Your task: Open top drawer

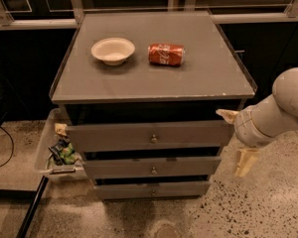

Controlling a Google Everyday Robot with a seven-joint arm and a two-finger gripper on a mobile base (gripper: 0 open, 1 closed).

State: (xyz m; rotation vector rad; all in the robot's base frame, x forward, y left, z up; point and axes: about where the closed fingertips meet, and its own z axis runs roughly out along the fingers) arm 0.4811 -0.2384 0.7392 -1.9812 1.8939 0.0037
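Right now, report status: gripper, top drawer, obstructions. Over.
Gripper open, right of cabinet, level with top drawer. Knob untouched. Bowl and can on top, not in the way.
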